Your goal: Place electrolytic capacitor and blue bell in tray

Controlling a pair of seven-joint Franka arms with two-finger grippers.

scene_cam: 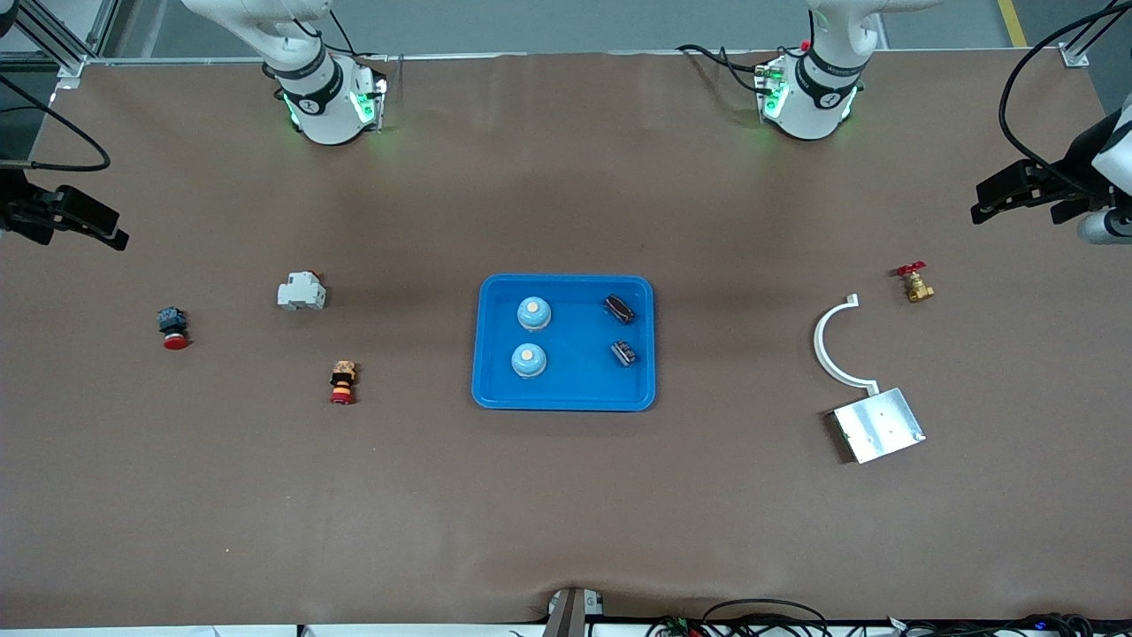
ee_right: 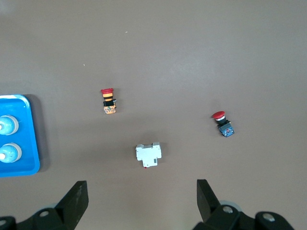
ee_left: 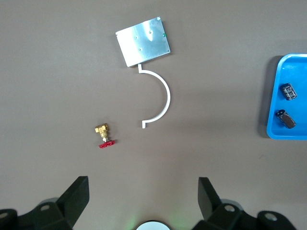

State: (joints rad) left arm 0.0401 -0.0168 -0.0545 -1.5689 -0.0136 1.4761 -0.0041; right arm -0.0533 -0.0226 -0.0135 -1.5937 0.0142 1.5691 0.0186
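Front view shows the blue tray point(scene_cam: 563, 397) at the middle of the brown desk point(scene_cam: 566, 513). Inside it sit two blue bells point(scene_cam: 533, 312), one nearer the front camera point(scene_cam: 528, 359) than the other, both on the side toward the right arm's end. Two dark electrolytic capacitors point(scene_cam: 619, 308) lie in the tray on the side toward the left arm's end, the second point(scene_cam: 623, 353) nearer the camera.

Left gripper point(scene_cam: 1017, 199) hangs above the desk's edge at the left arm's end, fingers point(ee_left: 76, 196) spread wide with nothing between them. Right gripper point(scene_cam: 75, 221) hangs over the edge at the right arm's end, fingers point(ee_right: 76, 199) likewise apart and empty.

Toward the left arm's end lie a small brass valve with a red handle point(scene_cam: 915, 283), a white curved bracket point(scene_cam: 827, 345) and, touching the bracket's nearer end, a silver metal plate point(scene_cam: 878, 425).

Toward the right arm's end lie a white circuit breaker point(scene_cam: 301, 292), a red push button with a blue-black body point(scene_cam: 172, 327), and a red and orange stacked switch point(scene_cam: 343, 382) nearer the camera.
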